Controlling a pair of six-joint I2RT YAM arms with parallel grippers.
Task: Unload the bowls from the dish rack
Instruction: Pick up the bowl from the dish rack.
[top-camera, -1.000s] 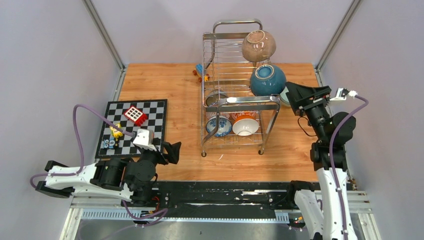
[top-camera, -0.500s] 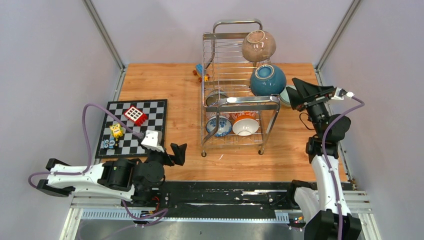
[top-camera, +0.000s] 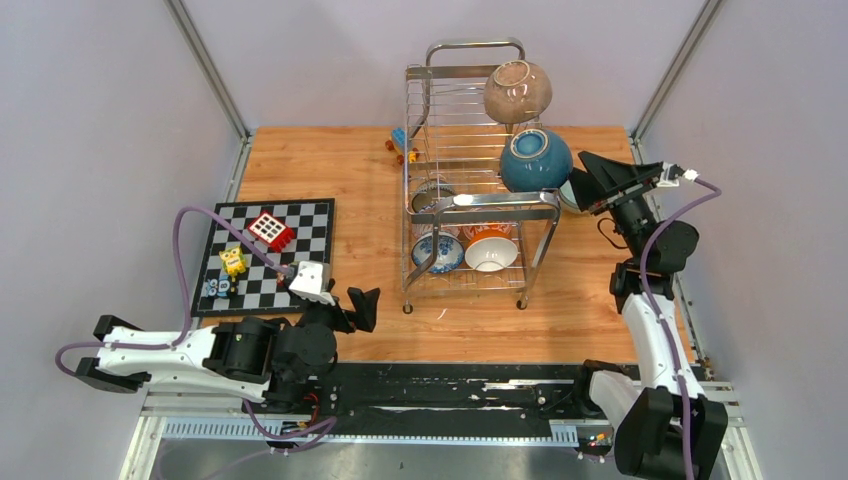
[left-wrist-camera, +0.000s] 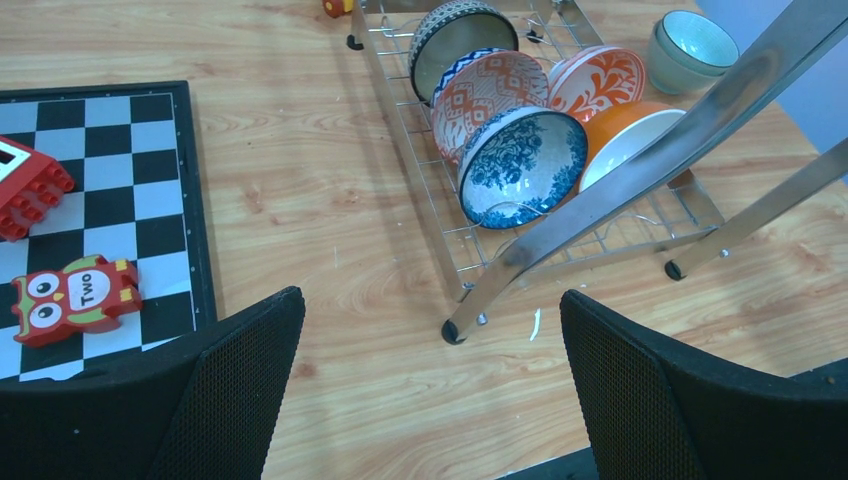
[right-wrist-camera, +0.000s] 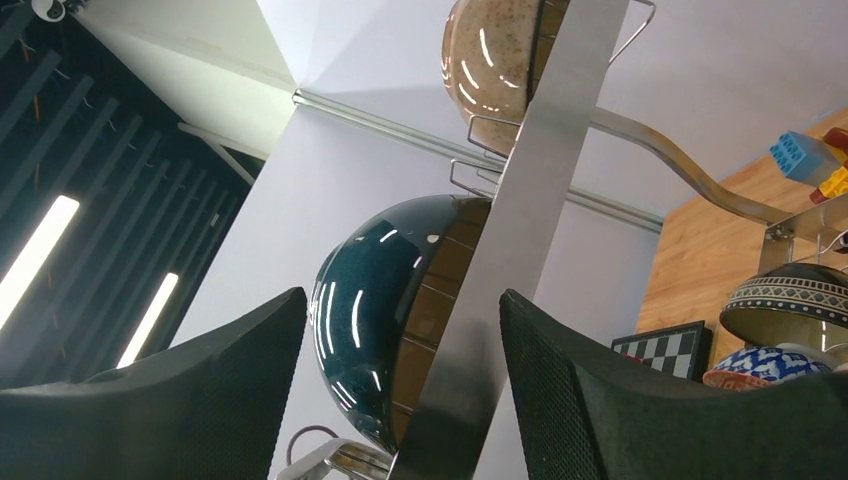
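The chrome dish rack (top-camera: 470, 205) stands mid-table. Its top tier holds a speckled brown bowl (top-camera: 517, 91) and a dark teal bowl (top-camera: 535, 160). The lower tier holds a dark striped bowl (left-wrist-camera: 460, 35), a red patterned bowl (left-wrist-camera: 490, 95), a blue-white bowl (left-wrist-camera: 525, 165) and an orange-white bowl (left-wrist-camera: 625, 140). A mint green bowl (left-wrist-camera: 692, 48) sits on the table right of the rack. My right gripper (top-camera: 582, 183) is open beside the teal bowl (right-wrist-camera: 375, 310), with nothing between its fingers. My left gripper (top-camera: 365, 308) is open and empty, well above the table near the rack's front left foot (left-wrist-camera: 452, 333).
A chequered board (top-camera: 300, 225) lies at the left with a red block (top-camera: 270, 230) and a yellow toy (top-camera: 233, 262) on it. Small coloured blocks (top-camera: 403, 147) lie behind the rack. Grey walls close in both sides.
My left gripper has moved right, closer to the rack's front foot. My right gripper has moved farther back and in towards the teal bowl.
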